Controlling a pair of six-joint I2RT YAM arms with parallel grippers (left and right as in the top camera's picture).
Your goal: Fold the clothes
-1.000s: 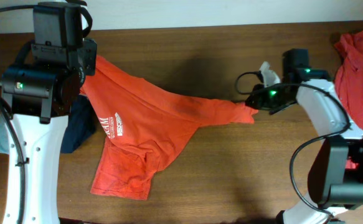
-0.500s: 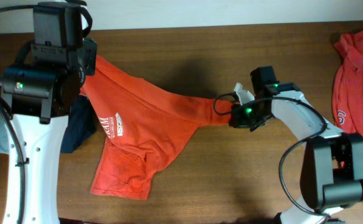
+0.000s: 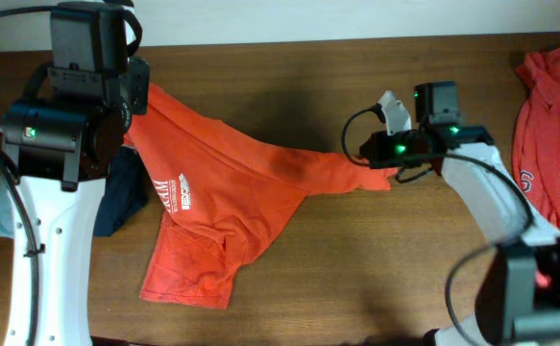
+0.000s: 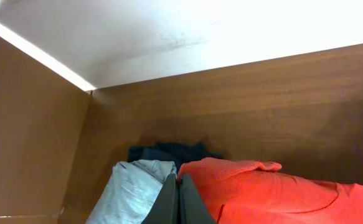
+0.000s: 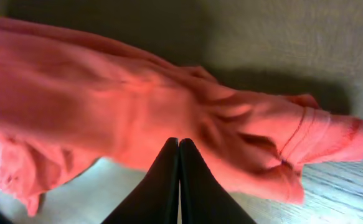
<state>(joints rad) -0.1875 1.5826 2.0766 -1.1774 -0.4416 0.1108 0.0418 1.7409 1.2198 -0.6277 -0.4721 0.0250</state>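
- Overhead: T-shirt (image 3: 231, 183) unfolded, held up by left arm only.
- Left gripper (image 4: 179, 185) and right gripper (image 5: 179, 148) closed, only the left pinching cloth.
- Second shirt (image 3: 548, 125) crumpled; no fold made yet.

Brown wood tbl (image 3: 356, 279), white wall (image 3: 308, 19) at back

Orange-red T-shirt (image 3: 251, 183) (white chest print), navy garment (image 3: 126, 202), brown wood-grain table (image 3: 356, 269)
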